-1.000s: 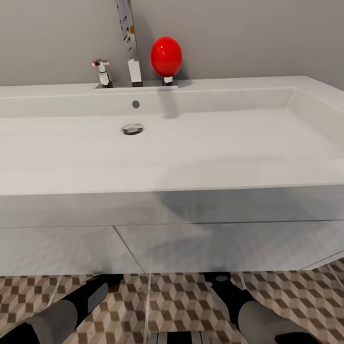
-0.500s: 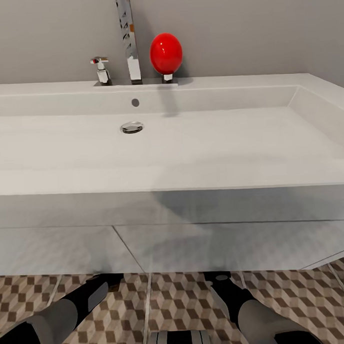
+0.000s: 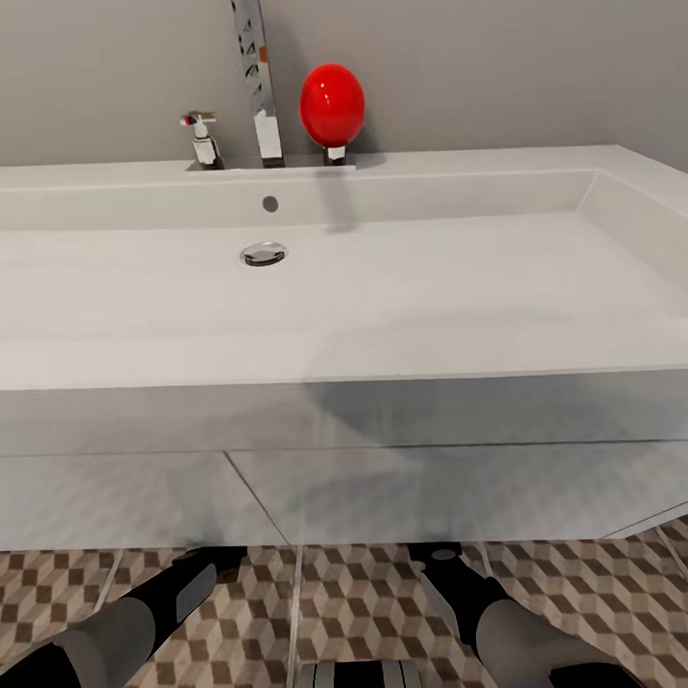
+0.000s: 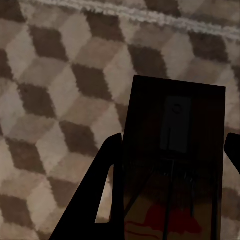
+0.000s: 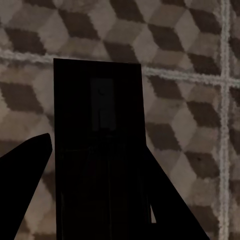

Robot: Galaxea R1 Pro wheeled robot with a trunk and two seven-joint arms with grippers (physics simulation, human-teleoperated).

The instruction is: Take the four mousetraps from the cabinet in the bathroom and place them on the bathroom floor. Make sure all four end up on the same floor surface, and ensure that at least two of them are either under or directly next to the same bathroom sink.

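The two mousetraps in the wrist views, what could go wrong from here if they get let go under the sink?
1. The left pincer and right pincer each grip a mousetrap above the tiled floor. A drop from here might flip or bounce it.
2. In the head view the sink hides both pincers, so placement relies on wrist views.
3. Lifting the forearms could strike the sink's underside.

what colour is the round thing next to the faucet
Glossy red, clearest in the head view.
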